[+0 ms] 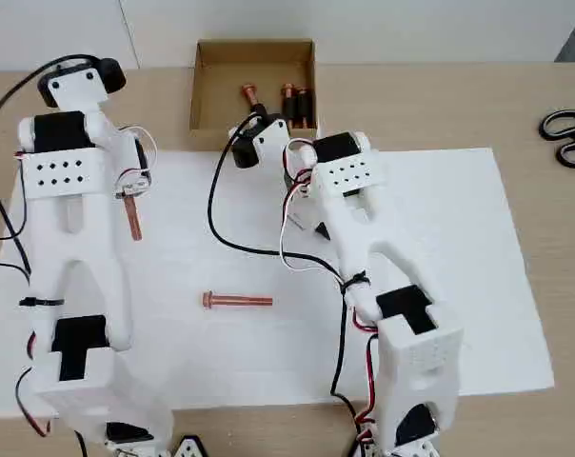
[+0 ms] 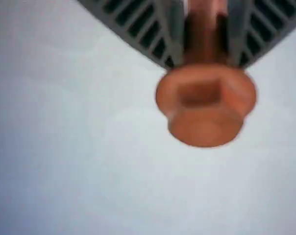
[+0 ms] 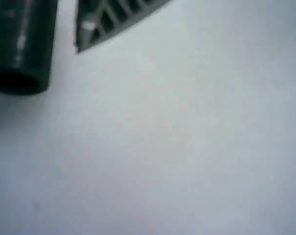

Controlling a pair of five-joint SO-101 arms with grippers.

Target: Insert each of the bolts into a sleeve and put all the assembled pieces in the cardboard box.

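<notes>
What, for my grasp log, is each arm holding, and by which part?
The left gripper holds a copper bolt by its shank, head sticking out past the jaws. Whether the right arm grips the dark sleeve beside it cannot be told.

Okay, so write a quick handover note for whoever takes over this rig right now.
Left gripper: shut on a bolt, held over the white paper.
Right gripper: beside a dark sleeve; I cannot tell whether it holds it.
Done: some assembled pieces lie in the cardboard box.
Left: fit the held bolt into a sleeve, do the same for the loose bolt lying on the paper, then box both.
</notes>
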